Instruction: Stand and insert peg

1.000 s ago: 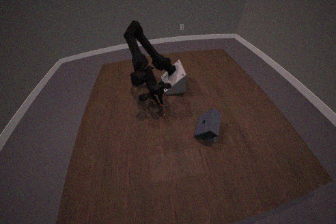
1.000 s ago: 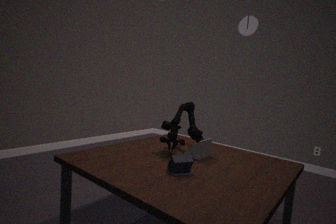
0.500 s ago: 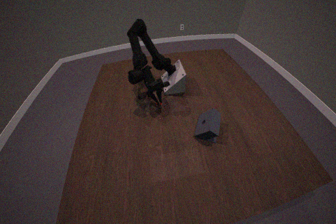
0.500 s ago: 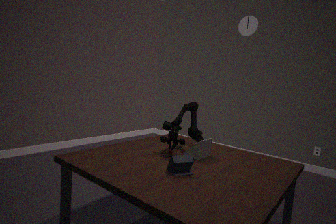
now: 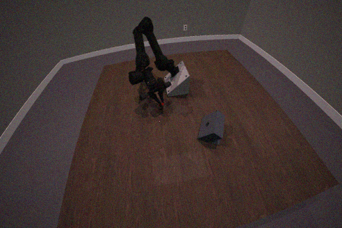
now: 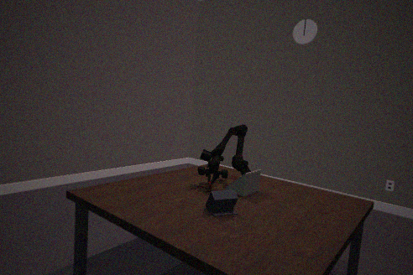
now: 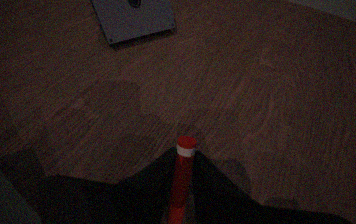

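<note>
Red and slim, the peg (image 7: 182, 180) sat clamped in the claw (image 7: 181, 197), its dark fingers pressed against both sides of the shaft. Its white band (image 7: 186, 150) lay near the far tip, which pointed out past the fingers over the brown wooden tabletop (image 7: 280, 100). From the top view the claw (image 5: 160, 98) hung low over the wood with the peg (image 5: 162, 103) angled downward; whether its tip touched the surface could not be told. Farther off, well apart from the peg, stood the grey sloped panel (image 7: 134, 20), its dark hole (image 7: 134, 3) cut off by the upper edge of the wrist picture
</note>
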### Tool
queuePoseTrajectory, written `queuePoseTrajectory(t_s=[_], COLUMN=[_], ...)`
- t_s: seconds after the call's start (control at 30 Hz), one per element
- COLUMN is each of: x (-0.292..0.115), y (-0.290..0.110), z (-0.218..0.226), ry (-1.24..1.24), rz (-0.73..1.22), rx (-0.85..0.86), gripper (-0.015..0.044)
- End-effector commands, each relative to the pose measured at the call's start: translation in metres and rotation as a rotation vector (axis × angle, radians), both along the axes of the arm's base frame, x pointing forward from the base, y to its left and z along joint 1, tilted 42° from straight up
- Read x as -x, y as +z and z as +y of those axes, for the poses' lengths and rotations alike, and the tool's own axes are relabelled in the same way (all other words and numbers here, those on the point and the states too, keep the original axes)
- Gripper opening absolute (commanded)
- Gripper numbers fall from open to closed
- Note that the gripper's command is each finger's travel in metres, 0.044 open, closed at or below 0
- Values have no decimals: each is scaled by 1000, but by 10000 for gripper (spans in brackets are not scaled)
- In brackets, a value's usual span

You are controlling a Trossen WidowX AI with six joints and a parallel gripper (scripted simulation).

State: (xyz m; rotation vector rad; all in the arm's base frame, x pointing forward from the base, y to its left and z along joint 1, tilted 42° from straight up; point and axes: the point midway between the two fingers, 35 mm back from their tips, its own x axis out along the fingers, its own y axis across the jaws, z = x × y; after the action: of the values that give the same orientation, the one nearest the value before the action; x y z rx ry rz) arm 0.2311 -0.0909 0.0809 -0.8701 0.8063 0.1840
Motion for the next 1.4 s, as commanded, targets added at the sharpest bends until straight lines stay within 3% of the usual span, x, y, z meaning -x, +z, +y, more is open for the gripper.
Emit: queuePoseTrajectory(t_s=[0.0, 1.37], x=[3, 28], y=[0, 8], z=[0, -9], ry=[26, 245], rz=[-23, -250], rx=[-14, -174], gripper=[49, 49])
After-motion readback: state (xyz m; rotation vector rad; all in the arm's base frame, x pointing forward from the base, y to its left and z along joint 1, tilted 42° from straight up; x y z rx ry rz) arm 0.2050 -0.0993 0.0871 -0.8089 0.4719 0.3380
